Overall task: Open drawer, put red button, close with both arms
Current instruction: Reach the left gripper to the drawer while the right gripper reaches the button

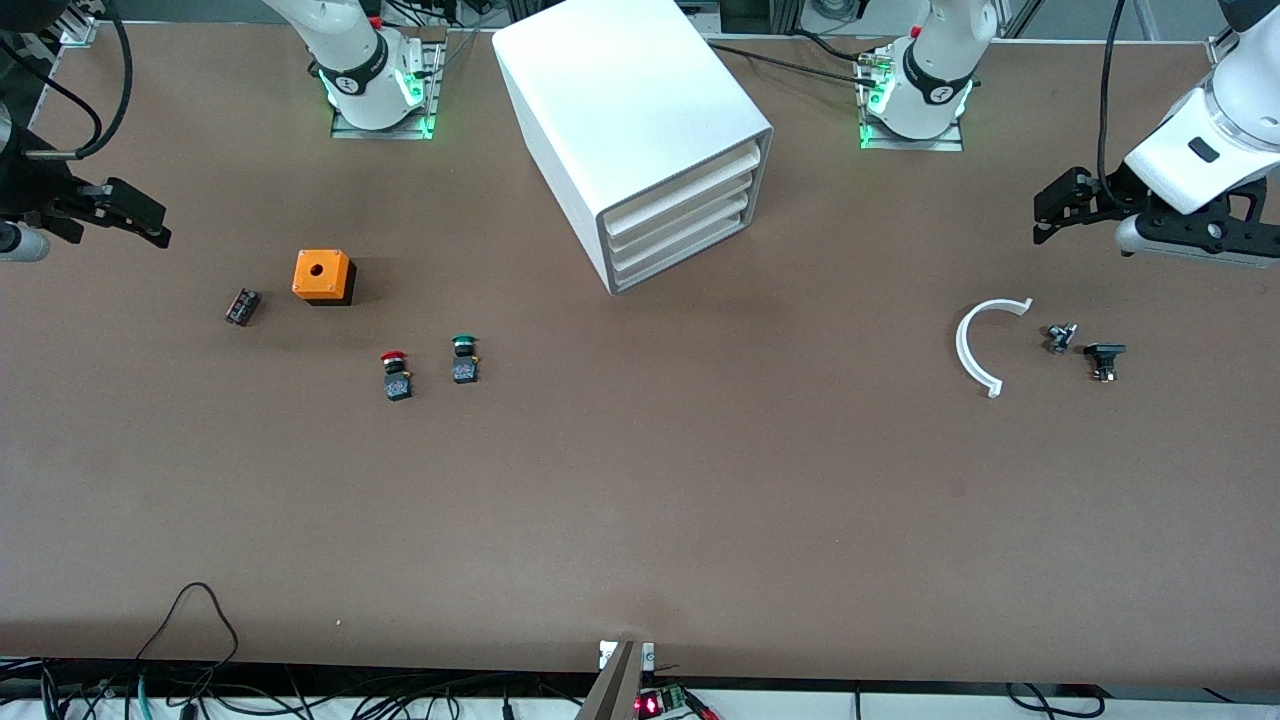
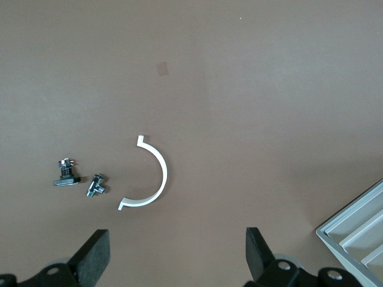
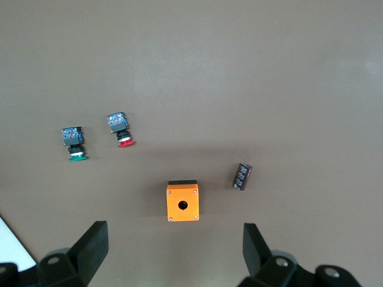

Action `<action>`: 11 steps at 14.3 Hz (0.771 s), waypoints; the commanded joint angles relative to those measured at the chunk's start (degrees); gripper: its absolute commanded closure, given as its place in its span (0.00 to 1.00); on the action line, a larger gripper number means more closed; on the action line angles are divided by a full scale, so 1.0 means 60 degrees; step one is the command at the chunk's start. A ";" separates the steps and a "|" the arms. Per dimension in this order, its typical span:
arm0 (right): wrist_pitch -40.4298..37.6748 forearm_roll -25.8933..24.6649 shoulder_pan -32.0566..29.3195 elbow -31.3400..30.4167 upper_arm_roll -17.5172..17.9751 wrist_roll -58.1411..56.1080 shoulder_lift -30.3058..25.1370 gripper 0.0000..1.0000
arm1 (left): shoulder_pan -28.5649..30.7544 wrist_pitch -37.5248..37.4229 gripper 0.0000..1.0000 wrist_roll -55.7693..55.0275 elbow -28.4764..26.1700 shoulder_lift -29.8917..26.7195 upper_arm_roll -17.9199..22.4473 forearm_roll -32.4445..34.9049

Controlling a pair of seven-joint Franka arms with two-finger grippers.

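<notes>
Red-capped push button [image 1: 396,374] on its dark blocky body lies on the brown tabletop [image 1: 640,500], beside the green-capped switch [image 1: 464,359], toward the right arm's end, so the right claw [image 1: 120,215], wide open and empty, is nearer. The white cabinet's drawers [image 1: 680,225] are shut. The left wrist view shows the left claw [image 2: 173,260] open and empty above a white plastic arc [image 2: 149,176]. In the right wrist view the button [image 3: 121,129] lies ahead of the fingers [image 3: 90,245], its long axis running roughly away from the claw, near an orange box [image 3: 182,202].
</notes>
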 commanded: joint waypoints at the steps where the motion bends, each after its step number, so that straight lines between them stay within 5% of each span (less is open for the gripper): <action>1: -0.0088 0.0064 -0.0039 -0.0090 0.0006 -0.0127 -0.0206 0.00 | 0.0006 -0.0040 0.00 0.0325 0.0001 -0.0092 -0.0004 -0.0176; 11: -0.0089 0.0064 0.0004 -0.0061 0.0079 -0.0141 -0.0191 0.00 | -0.0008 -0.0112 0.00 0.0196 0.0175 0.0068 0.0011 -0.0161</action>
